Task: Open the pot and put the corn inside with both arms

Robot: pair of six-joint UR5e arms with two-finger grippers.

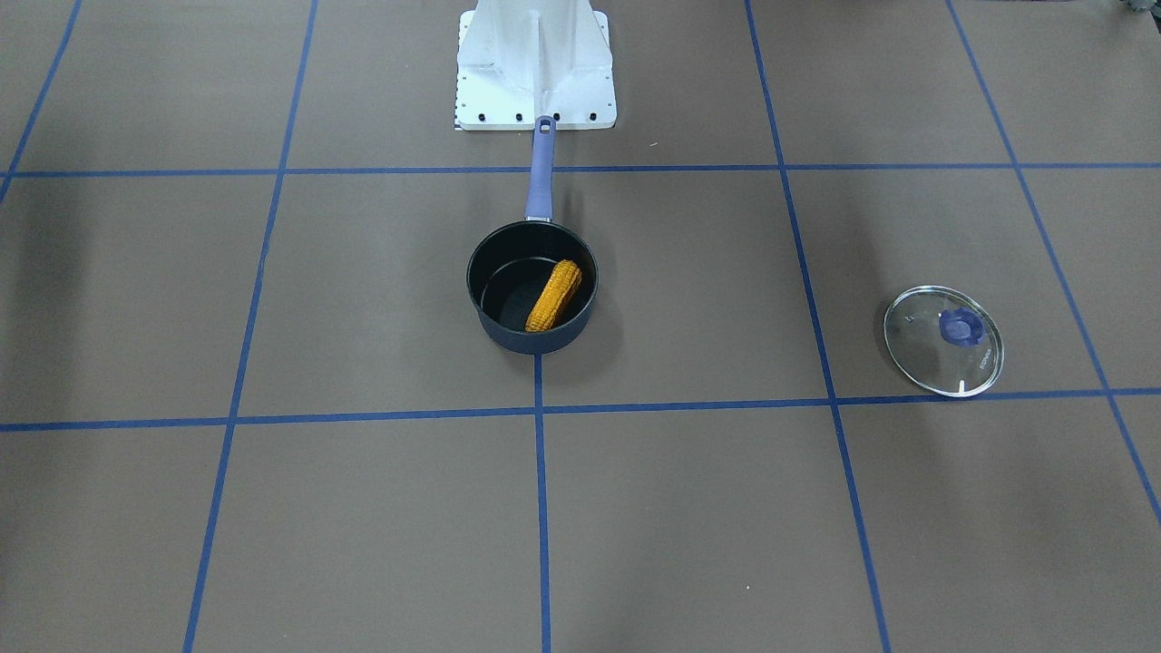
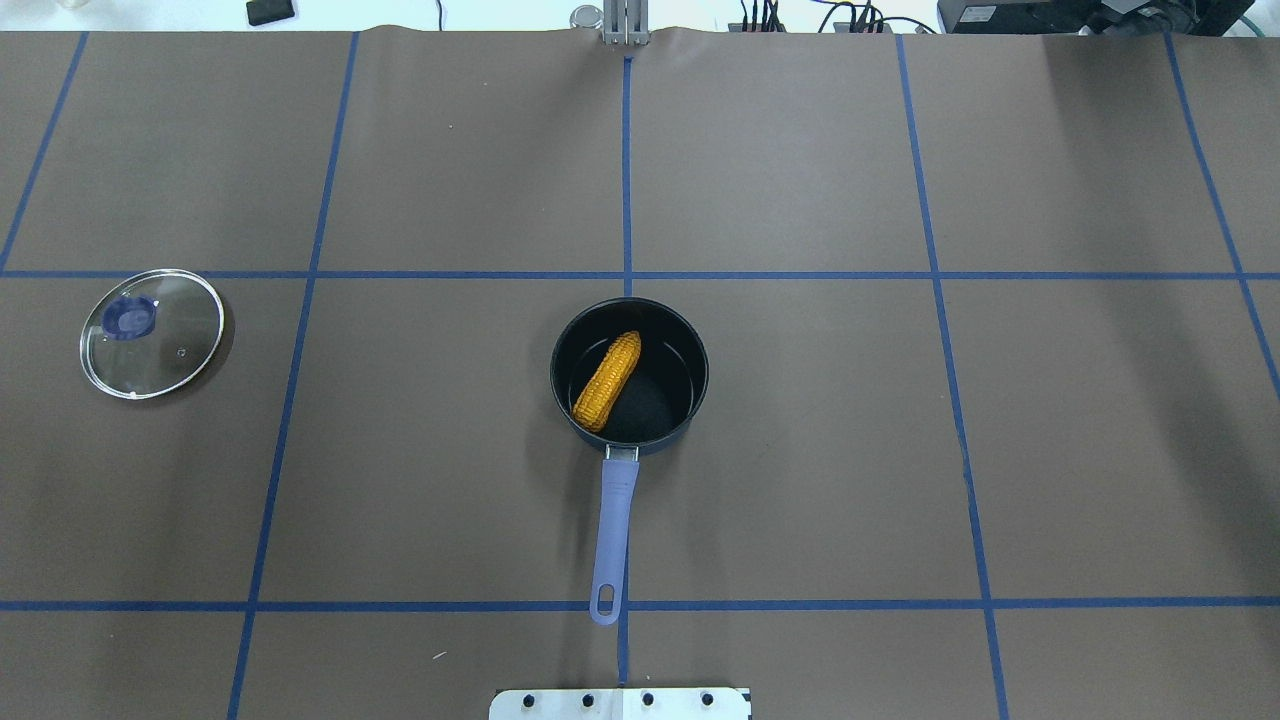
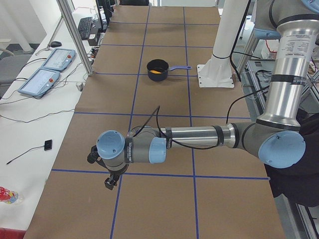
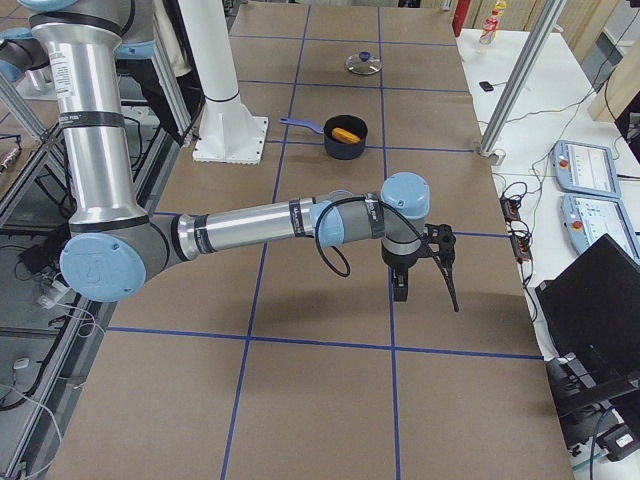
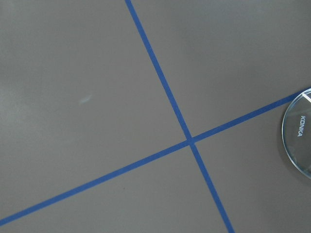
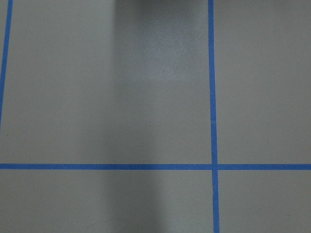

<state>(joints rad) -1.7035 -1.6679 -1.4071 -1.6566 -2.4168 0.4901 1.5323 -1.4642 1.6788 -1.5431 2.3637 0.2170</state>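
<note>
The dark navy pot stands open at the table's middle, its purple handle pointing toward the robot's base. The yellow corn lies inside the pot, leaning on the wall. The glass lid with its purple knob lies flat on the table far to the robot's left; its edge shows in the left wrist view. My left gripper hangs above the table in the exterior left view only. My right gripper shows in the exterior right view only. Both are open.
The white robot base stands just behind the pot handle. Blue tape lines cross the brown table cover. Control pendants and cables lie on the white bench beyond the table's far edge.
</note>
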